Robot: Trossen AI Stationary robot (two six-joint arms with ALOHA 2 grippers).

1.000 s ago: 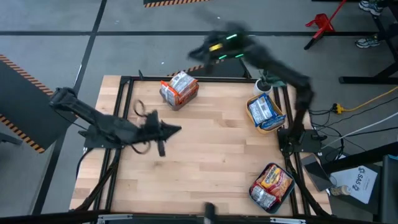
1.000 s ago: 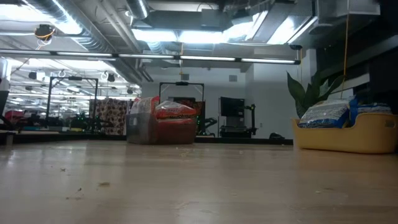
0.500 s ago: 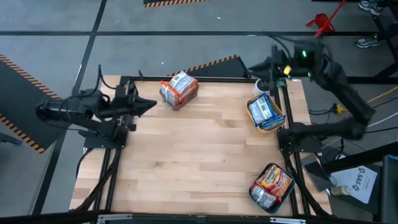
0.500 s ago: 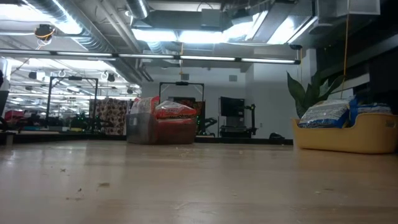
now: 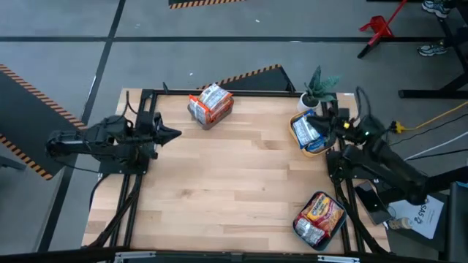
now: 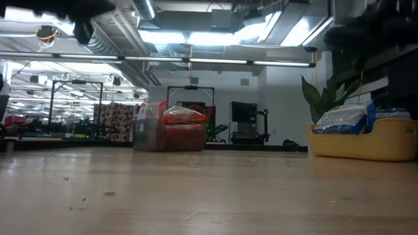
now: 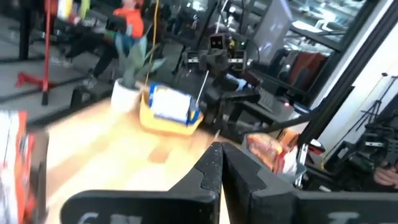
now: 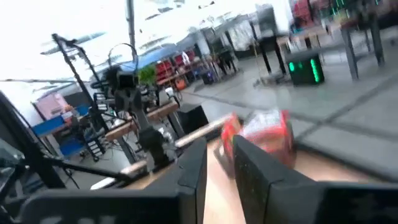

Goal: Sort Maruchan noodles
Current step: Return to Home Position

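Observation:
The Maruchan noodles lie in three containers. Red-orange packets (image 5: 212, 101) fill a grey container (image 5: 201, 117) at the table's far edge. Blue-white packets (image 5: 308, 130) sit in a yellow container (image 5: 322, 148) at the right edge. Orange-yellow packets (image 5: 322, 210) lie in a container (image 5: 298, 228) at the near right corner. My left gripper (image 5: 178, 134) is shut and holds nothing; it points level across the table from the left edge. My right gripper (image 5: 324, 121) hangs beside the yellow container with a narrow gap between its fingers (image 8: 193, 165) and nothing in it.
A potted plant (image 5: 319, 80) stands at the far right corner, just behind the yellow container. A black frame (image 5: 139, 183) runs along the table's edges. The wooden tabletop (image 5: 234, 175) between the containers is bare.
My left gripper has drawn back from over the table toward the left edge, staying shut. My right gripper has swung from high beyond the far edge toward the right edge and down, next to the yellow container. The packets and containers have kept their places.

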